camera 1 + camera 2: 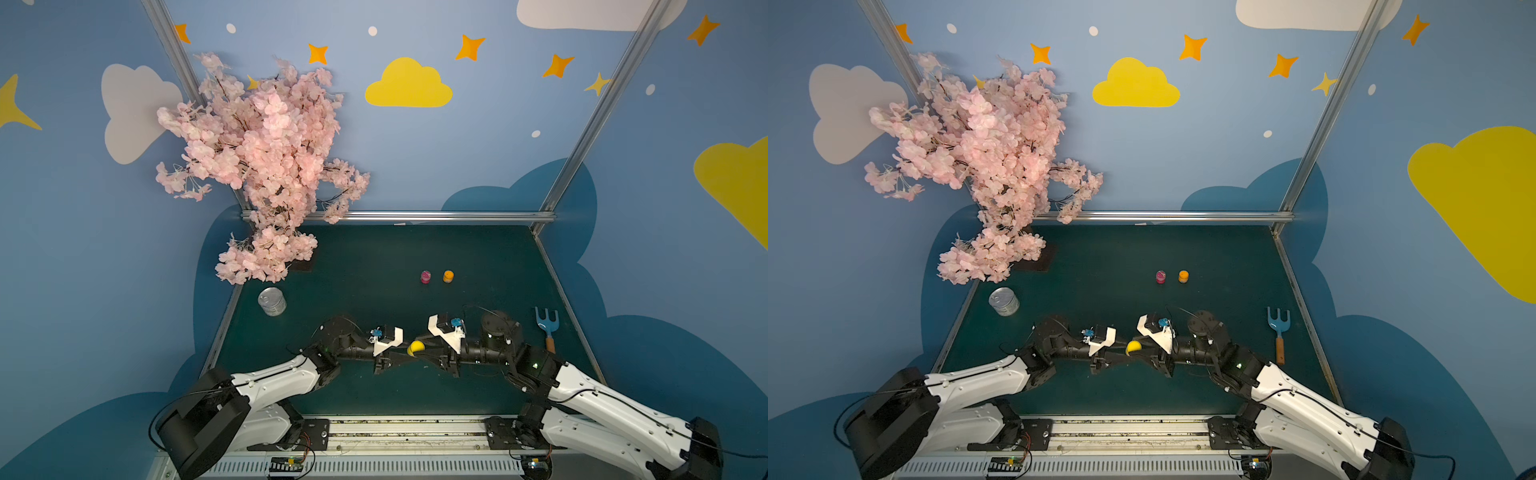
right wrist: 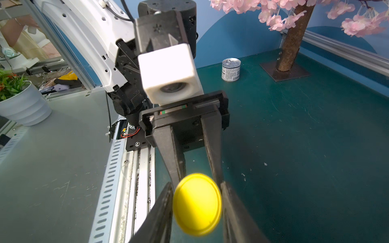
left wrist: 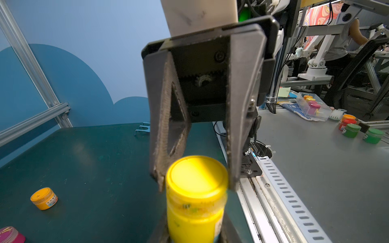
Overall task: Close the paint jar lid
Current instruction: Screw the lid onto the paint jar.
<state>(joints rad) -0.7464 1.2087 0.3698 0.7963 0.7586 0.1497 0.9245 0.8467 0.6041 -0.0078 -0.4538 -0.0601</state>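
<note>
The yellow paint jar [image 3: 195, 218] hangs above the front middle of the green table [image 1: 374, 257]. Its yellow lid [image 3: 196, 174] sits on the mouth and is turned toward the right gripper [image 3: 196, 186]. The left gripper [image 3: 192, 230] is closed tight around the jar's body, with 1 dark finger on each side. The right gripper meets it head-on, its 2 fingers [image 3: 235, 147] drawn in against opposite edges of the lid. They appear to clamp it, though motion blur in the right wrist view softens the contact.

In both top views the left arm [image 1: 274, 380] and the right arm [image 1: 602, 403] reach in from the near corners. Their white upper links slant inward and their black forearms run nearly level and in line. The 2 grippers face each other with the jar between them, and the 4 fingers are all that touch it.

Farther back on the table, well apart from the grippers, a pink jar [image 1: 425, 276] and an orange jar [image 1: 448, 276] stand side by side, both capped, near each other but apart. A tin can [image 1: 272, 301] stands upright near the table's left edge, just below the lowest blossoms of a pink artificial cherry tree [image 1: 262, 166], which rises from the far left corner. A blue garden fork [image 1: 547, 326] with a wooden handle lies flat by the right edge, beside the right arm's elbow.
</note>
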